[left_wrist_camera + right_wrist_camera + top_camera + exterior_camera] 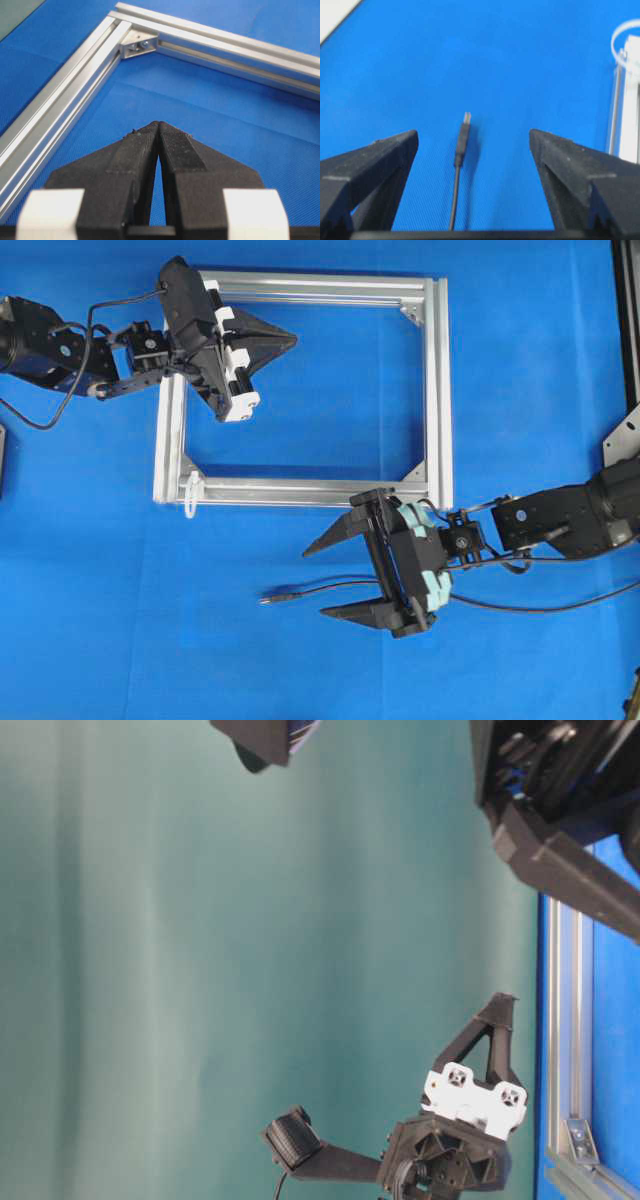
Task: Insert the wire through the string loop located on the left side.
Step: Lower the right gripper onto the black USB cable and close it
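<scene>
I see the wire (330, 589) lying on the blue desk (100, 640) near the front edge, its plug between the wide-open fingers of my right tool (328, 580), untouched; its far end is cut off at the right edge. The loop (191, 496) hangs at the frame's (437, 390) front-left corner. My left tool (290, 338) hovers shut and empty over the frame's back-left corner.

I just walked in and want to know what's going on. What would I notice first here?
Probably the silver frame lying on the blue table, with a little white loop tied at its lower left corner. Just below the frame, the right gripper has its fingers wide open on either side of a thin black wire. The left gripper is shut over the frame's upper left part.
</scene>
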Controlling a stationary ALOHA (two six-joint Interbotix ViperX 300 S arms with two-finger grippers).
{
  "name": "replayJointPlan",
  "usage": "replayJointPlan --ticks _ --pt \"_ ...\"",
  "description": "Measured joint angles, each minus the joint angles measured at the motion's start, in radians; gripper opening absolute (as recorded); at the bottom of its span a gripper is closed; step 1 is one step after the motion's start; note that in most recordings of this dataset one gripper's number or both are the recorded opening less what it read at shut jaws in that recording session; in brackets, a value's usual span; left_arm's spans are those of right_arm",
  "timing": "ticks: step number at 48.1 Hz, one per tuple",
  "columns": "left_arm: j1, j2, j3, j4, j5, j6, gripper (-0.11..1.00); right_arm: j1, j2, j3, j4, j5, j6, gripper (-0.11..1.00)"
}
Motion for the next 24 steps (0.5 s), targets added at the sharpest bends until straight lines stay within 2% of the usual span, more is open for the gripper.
replayJointPlan --ticks 14,24 --pt "0.000 -0.003 0.008 0.000 0.000 0.000 0.00 -0.003 0.160 -0.052 0.097 -0.002 0.000 0.87" --pt "0.002 -0.005 0.011 0.000 0.000 0.000 0.00 -0.003 0.178 -0.064 0.109 -0.002 0.002 0.85"
